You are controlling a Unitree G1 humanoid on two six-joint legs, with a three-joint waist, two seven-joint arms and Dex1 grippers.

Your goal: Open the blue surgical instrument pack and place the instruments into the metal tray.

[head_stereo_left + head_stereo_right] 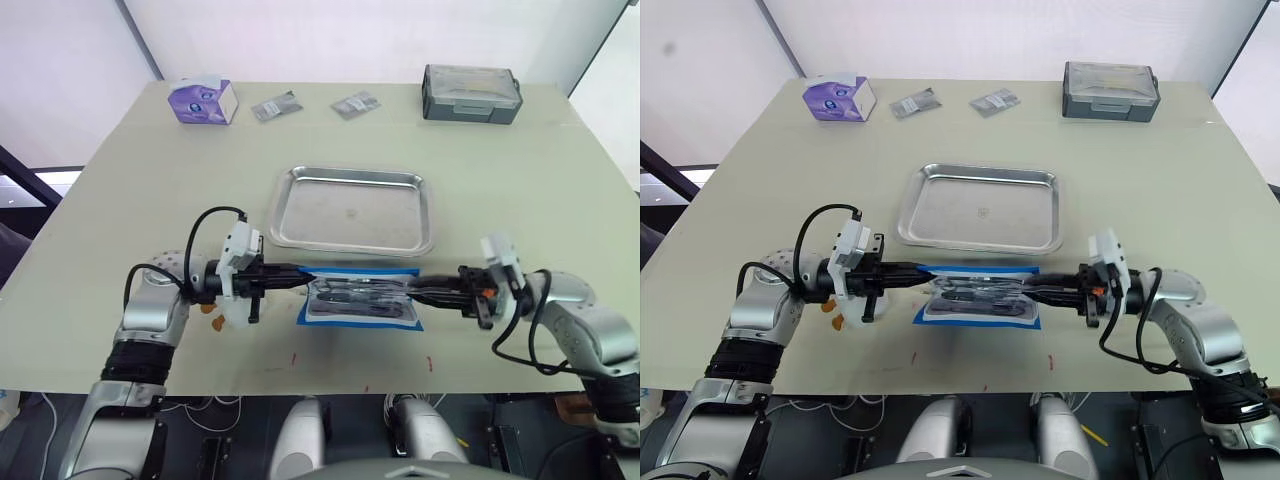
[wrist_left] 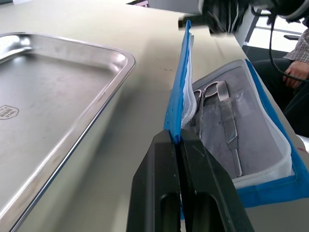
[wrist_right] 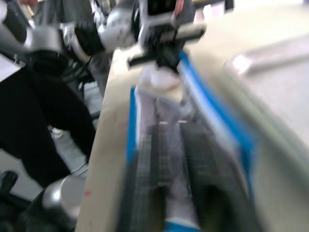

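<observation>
Blue pack (image 1: 360, 301) flap pinched by L fingers (image 2: 179, 140) | R unclear (blurred) | tray (image 1: 352, 209) just behind

Both arms are brushed silver metal with black ribbed cuffs lower down. A black cable loops over each forearm. The left gripper (image 1: 300, 272) and right gripper (image 1: 415, 285) have slim black fingers behind white housings (the right one carries small orange-red marks).
</observation>
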